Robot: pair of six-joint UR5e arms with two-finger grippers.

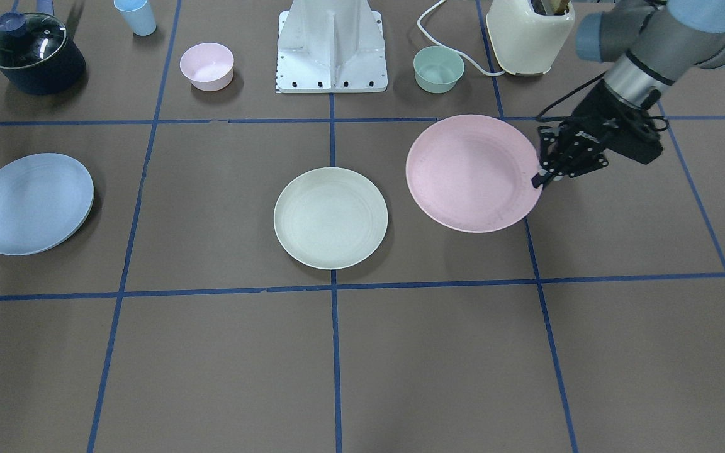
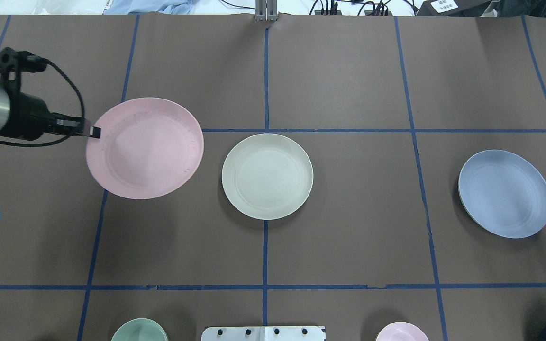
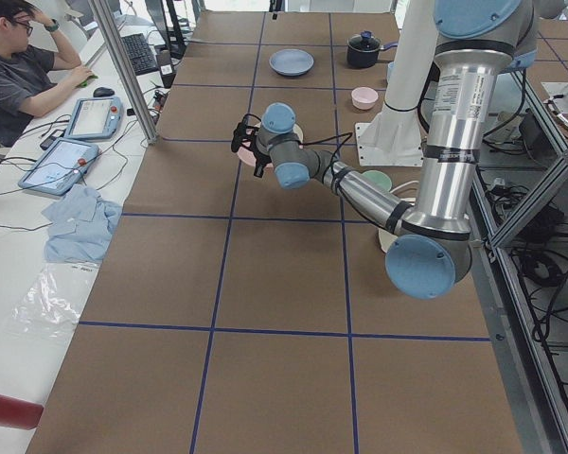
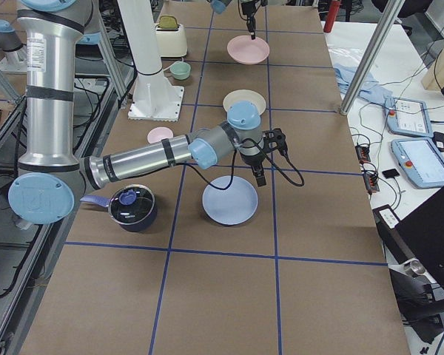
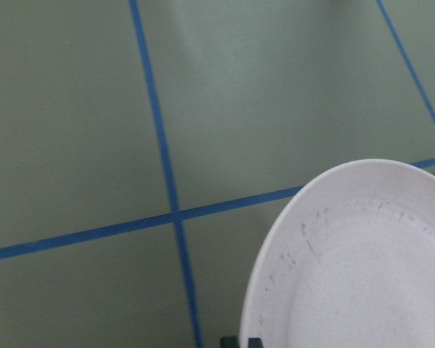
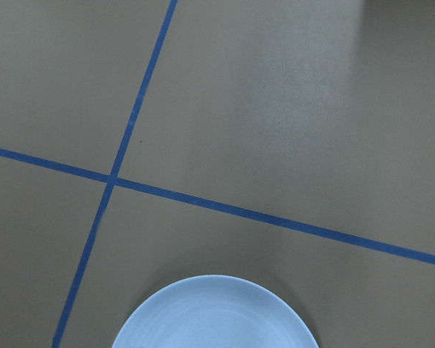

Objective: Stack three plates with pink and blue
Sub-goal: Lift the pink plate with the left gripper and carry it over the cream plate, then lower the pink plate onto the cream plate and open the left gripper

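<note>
Three plates are showing: one cream plate (image 1: 330, 218), one blue plate (image 1: 31, 203), one pink plate (image 1: 469, 173), seemingly raised. The left gripper (image 1: 542, 177) is pinching its rim; right gripper (image 4: 260, 177), I cannot tell.

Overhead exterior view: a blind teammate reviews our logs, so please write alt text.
The left tool grips the pink plate by its rim, holding it left of the cream-green plate at centre; the blue plate lies far right on the brown table.

The left arm (image 3: 360, 194) and right arm (image 4: 133, 166): silver-grey tubular links, pale blue joint caps (image 3: 418, 267). Black left claw (image 2: 94, 131) and right claw (image 4: 260, 177). Black cable (image 2: 70, 80) at wrist. White pedestal (image 1: 331, 50), dark screws (image 1: 320, 83).
</note>
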